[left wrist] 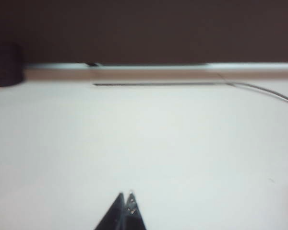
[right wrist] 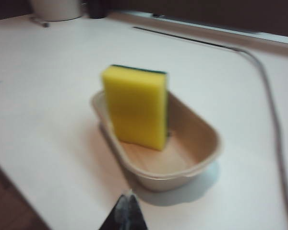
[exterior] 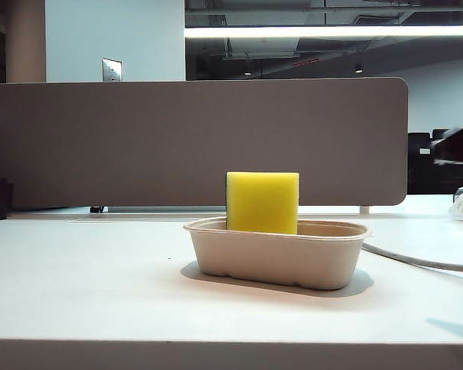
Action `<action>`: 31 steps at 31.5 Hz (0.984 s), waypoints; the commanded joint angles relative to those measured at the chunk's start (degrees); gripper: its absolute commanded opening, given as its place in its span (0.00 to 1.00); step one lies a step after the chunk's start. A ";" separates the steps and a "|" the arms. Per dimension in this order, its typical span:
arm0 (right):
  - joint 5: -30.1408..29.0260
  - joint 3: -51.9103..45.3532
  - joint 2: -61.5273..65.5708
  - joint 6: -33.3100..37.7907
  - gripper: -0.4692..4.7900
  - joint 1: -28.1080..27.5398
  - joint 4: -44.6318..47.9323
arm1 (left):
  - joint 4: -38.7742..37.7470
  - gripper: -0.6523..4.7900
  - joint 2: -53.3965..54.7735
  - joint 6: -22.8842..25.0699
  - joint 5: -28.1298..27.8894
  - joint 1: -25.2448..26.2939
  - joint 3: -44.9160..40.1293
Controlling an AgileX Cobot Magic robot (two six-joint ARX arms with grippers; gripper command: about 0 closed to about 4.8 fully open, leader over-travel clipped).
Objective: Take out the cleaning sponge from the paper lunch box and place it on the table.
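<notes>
1. The cleaning sponge stands upright on its narrow end inside the paper lunch box, its yellow face toward the exterior camera and its thin dark green layer showing along one edge.
2. The sponge sits toward one end of the box and rises well above the rolled rim; the rest of the box floor beside it is bare.
3. The box rests on the white bench, in front of the grey-brown divider panel along the back edge.
4. The right claw shows only as a dark tip at the edge of its wrist view, the two fingers pressed together to a point and holding nothing.
5. From the right claw, the box lies just ahead, with the sponge at the box's farther end; claw and box are apart.
6. The left claw is likewise drawn narrow, its tips meeting, with nothing between them.
7. Ahead of the left claw lies only bare white bench up to the divider; neither box nor sponge appears in its wrist view.
8. A grey cable curves over the bench beyond the box, on the right claw's side.
9. A dark round object sits far ahead of the left claw by the divider; it is too blurred to tell what it is.
</notes>
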 commanded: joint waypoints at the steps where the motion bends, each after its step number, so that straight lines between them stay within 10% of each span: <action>1: -0.07 0.11 -0.04 0.02 0.08 1.75 0.74 | 0.57 0.11 1.25 0.24 0.26 -3.65 0.07; 14: 0.02 0.11 -0.13 0.02 0.08 1.97 0.74 | 0.59 0.11 8.74 0.24 0.26 -17.68 0.07; 31: 0.02 0.11 -0.13 0.02 0.08 1.99 0.74 | 0.61 0.11 8.59 0.24 0.70 -18.62 0.07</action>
